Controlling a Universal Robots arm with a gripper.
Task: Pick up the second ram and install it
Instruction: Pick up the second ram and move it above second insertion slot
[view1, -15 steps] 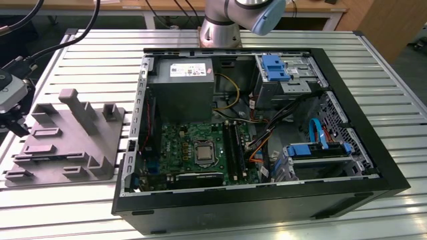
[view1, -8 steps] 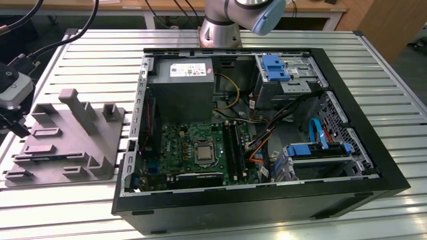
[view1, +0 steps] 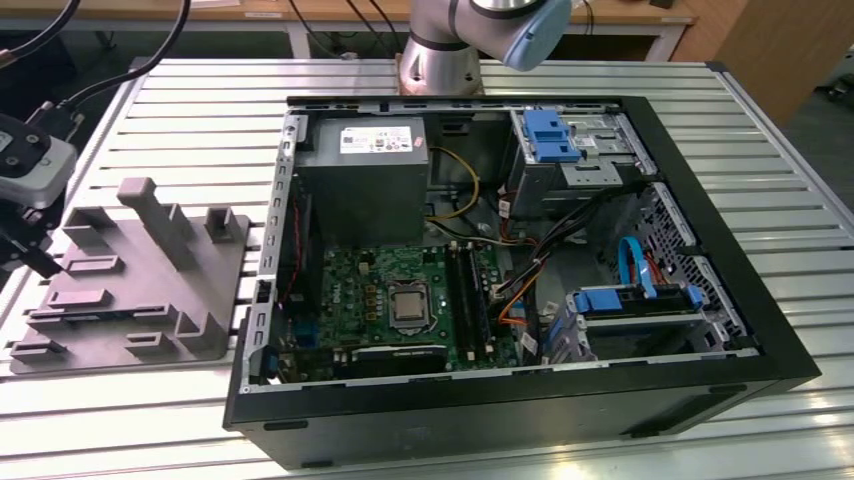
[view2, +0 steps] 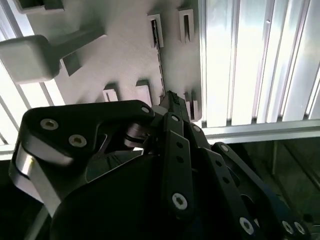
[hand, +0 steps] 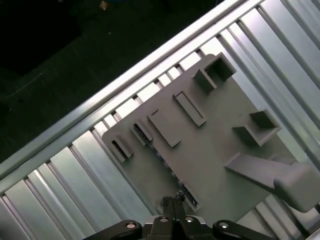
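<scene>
We count one ram (view2: 159, 55), a thin dark strip standing edge-on in a slot of the one grey fixture (view1: 147, 300), beside the one open case (view1: 747, 330). The one gripper (view2: 171, 98) hovers just over the strip's end. Its two fingers look drawn together, clamping nothing we can make out.

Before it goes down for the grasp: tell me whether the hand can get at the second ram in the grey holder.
Probably yes. In the second wrist view the hand sits just over one end of the second ram, which lies in its slot on the grey holder with nothing covering it.
</scene>
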